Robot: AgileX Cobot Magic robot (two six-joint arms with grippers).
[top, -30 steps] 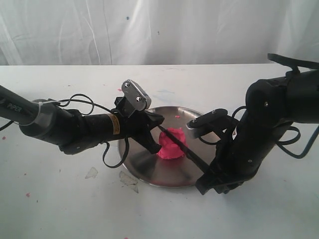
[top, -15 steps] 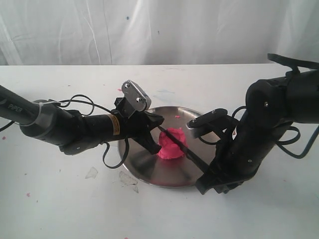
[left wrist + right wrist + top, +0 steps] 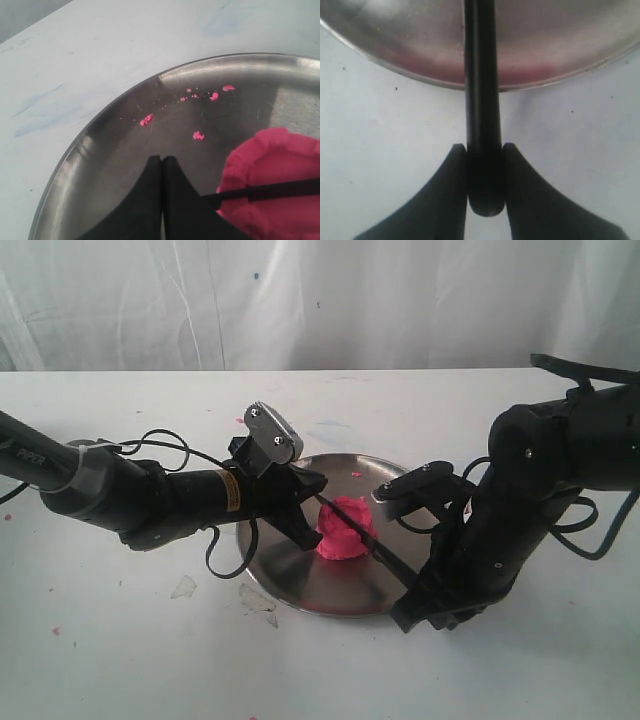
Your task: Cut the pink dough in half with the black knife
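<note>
On the steel plate (image 3: 300, 585), near its middle, sits the pink dough (image 3: 345, 530), a soft cupped lump with a ragged rim. Across its top lies the black knife (image 3: 375, 540), its blade running from the plate's edge inward. The right gripper (image 3: 484, 187) is clamped tight on the butt of the handle, just outside the plate's rim. The left gripper (image 3: 161, 200) has its fingers pressed together, empty, beside the dough on the plate. Dough this soft should yield easily but may stick and drag; the stiff, thin knife looks best held far back, as it is.
</note>
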